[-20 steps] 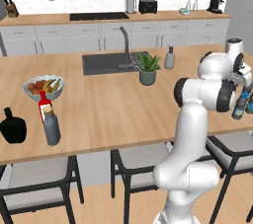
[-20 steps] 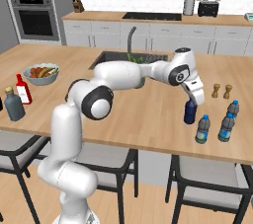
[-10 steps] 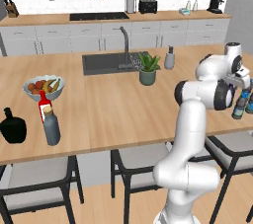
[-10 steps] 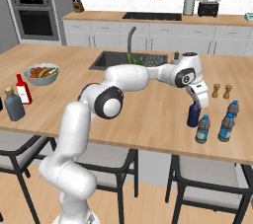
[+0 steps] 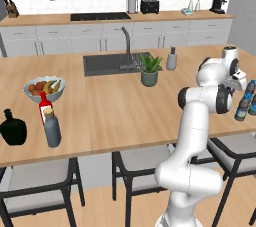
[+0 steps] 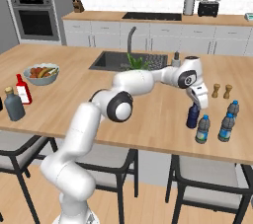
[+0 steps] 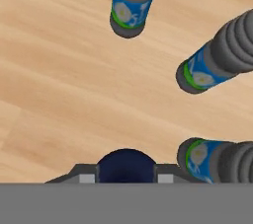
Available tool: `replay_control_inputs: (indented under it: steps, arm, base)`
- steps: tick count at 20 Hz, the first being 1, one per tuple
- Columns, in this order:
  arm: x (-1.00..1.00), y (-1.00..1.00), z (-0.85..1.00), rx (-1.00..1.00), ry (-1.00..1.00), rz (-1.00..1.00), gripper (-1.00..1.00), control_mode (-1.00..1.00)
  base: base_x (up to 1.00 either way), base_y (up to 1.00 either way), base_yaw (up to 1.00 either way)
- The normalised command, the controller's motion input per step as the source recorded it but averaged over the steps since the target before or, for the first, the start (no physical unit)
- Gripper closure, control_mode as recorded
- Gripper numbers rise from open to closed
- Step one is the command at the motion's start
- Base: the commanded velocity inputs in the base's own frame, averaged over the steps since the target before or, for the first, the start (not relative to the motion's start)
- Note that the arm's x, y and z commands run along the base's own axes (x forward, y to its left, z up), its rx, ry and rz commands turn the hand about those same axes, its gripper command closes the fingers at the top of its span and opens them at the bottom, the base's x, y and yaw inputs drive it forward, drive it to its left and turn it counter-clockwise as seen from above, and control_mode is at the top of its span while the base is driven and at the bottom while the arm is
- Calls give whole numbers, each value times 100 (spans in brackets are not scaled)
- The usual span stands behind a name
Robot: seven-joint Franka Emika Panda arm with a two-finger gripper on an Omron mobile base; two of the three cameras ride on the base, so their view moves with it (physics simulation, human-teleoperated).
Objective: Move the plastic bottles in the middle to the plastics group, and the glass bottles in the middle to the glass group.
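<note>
My gripper [image 6: 194,105] is shut on the top of the dark navy plastic bottle [image 6: 192,116] at the right end of the island. From the hand view the navy bottle [image 7: 126,166] sits between my fingertips [image 7: 87,178], seen from above. Three grey, blue-labelled water bottles of the plastics group [image 6: 203,129] stand right beside it, the nearest [image 7: 211,156] almost touching. I cannot tell whether the navy bottle rests on the counter. At the far left end, the tall dark grey glass bottle [image 5: 52,128] stands by the red bottle [image 5: 45,106] and the squat black bottle [image 5: 12,129].
Salt and pepper shakers [image 6: 221,91] stand behind the water bottles. A fruit bowl [image 5: 44,87] is at the left. A potted plant [image 5: 149,70], a pale grey dispenser [image 5: 171,58] and the sink [image 5: 107,63] are mid-island. Stools line the near edge.
My gripper has carried the navy bottle slightly right and down toward the water bottles, then nearly stopped. Nothing else has moved.
</note>
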Motion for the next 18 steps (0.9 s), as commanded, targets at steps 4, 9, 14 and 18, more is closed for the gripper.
replay_control_inputs:
  steps: [4, 9, 14, 18]
  arm:
    - [8, -19, -22, 6, 7, 0, 100, -100]
    - [0, -3, -27, 1, 4, 0, -100, -100]
    - [-4, 0, -13, 0, -4, 0, -100, -100]
    - [-40, 0, 0, 0, -16, 0, -100, -100]
  base:
    - [0, 0, 0]
    - [0, 0, 0]
    - [0, 0, 0]
    - [0, 0, 0]
